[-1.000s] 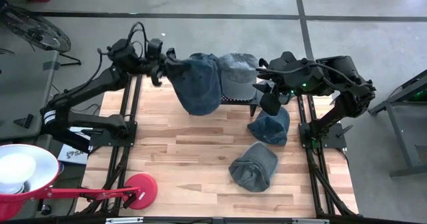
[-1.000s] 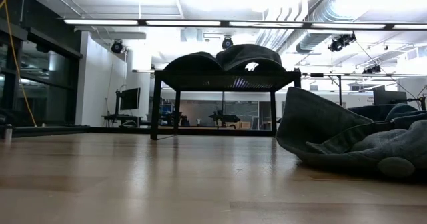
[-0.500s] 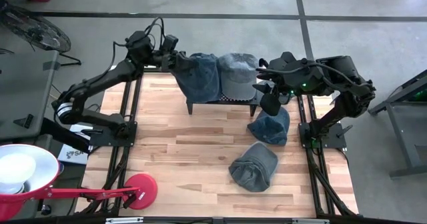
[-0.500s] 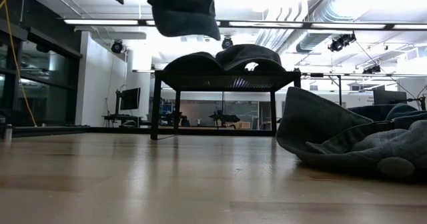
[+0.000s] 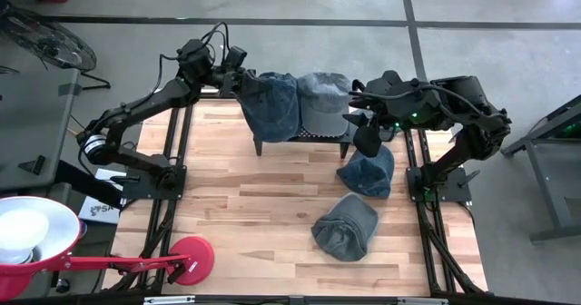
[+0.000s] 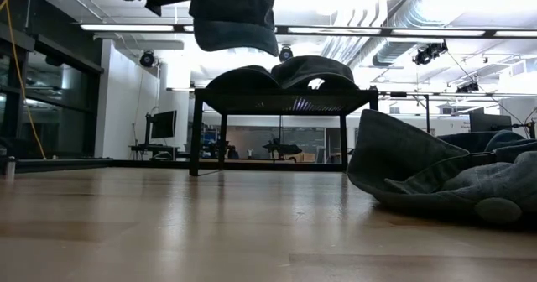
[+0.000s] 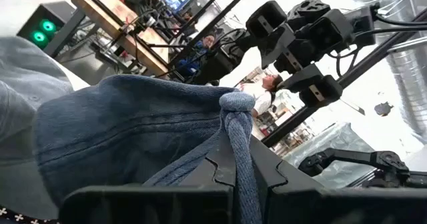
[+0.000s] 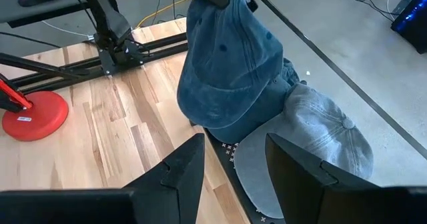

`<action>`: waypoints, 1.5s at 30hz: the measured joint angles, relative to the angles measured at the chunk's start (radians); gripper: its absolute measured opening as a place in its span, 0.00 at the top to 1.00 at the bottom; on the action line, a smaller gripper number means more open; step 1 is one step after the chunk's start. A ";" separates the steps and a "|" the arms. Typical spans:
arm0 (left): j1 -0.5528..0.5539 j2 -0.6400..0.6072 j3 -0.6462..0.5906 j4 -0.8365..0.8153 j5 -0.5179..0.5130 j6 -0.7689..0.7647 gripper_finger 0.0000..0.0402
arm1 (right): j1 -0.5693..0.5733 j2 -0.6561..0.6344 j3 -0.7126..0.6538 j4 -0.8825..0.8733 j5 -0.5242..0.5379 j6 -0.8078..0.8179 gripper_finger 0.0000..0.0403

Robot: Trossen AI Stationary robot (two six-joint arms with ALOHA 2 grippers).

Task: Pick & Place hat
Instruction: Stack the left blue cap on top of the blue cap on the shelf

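Observation:
My left gripper (image 5: 238, 81) is shut on a blue denim cap (image 5: 270, 107) and holds it over the left part of a small black stand (image 5: 300, 137) at the table's far edge. In the low view the cap (image 6: 233, 18) hangs just above the stand (image 6: 277, 106). A grey cap (image 5: 324, 101) lies crown up on the stand's top. Two more denim caps (image 5: 368, 173) (image 5: 345, 225) lie on the table's right half. My right gripper (image 5: 368, 134) waits open at the stand's right end, above the farther of those caps. My left gripper pinches a narrow rolled band of denim (image 7: 238, 144) at the cap's rim between its two fingers (image 7: 220, 167). The band runs along the fingers and its end (image 7: 237, 104) sticks out past them. The cap (image 8: 230, 71) hangs below the gripper, lifted clear of the table.
A red round base (image 5: 191, 258) stands at the table's near left corner, with a white lamp shade (image 5: 27, 237) beyond the left edge. Black frame rails (image 5: 172, 173) (image 5: 422, 182) run along both sides. Bare wood (image 5: 254, 214) lies in the table's middle and left.
My left gripper has carried the blue cap toward the table's far edge and lower. The cap hung higher over the stand's left part and still hangs over that part, beside the grey cap. The gripper has stayed shut on it.

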 joint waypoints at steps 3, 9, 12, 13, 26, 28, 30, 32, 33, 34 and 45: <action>0.000 0.018 0.000 0.010 0.009 -0.002 1.00 | 0.000 0.000 0.000 0.000 0.001 0.004 0.62; 0.000 0.052 0.000 0.048 0.017 0.002 1.00 | 0.000 0.000 0.000 0.002 0.002 0.006 0.62; 0.000 0.061 0.000 0.074 0.013 -0.002 1.00 | 0.000 0.000 0.000 0.002 0.002 0.019 0.62; 0.000 0.061 0.000 0.074 0.013 -0.001 1.00 | 0.000 0.000 0.000 0.002 0.002 0.021 0.62; 0.000 0.062 0.000 0.059 -0.004 0.052 1.00 | 0.000 0.000 0.000 0.002 0.011 0.023 0.62; 0.001 0.062 0.000 0.059 -0.005 0.061 1.00 | 0.000 0.000 0.000 0.002 0.011 0.023 0.62; 0.001 0.062 0.000 0.058 -0.006 0.074 1.00 | 0.000 0.000 0.000 0.002 0.011 0.025 0.62; 0.001 0.062 0.000 0.059 -0.005 0.083 1.00 | 0.000 0.000 0.000 0.002 0.012 0.030 0.62; 0.001 0.062 0.000 0.058 -0.006 0.086 1.00 | 0.000 0.000 0.000 0.002 0.012 0.030 0.62; 0.001 0.062 0.000 0.058 -0.006 0.091 1.00 | 0.000 0.000 0.000 0.002 0.013 0.031 0.62; 0.043 0.062 0.001 -0.032 -0.008 0.185 1.00 | 0.000 0.000 0.000 0.002 0.014 0.031 0.62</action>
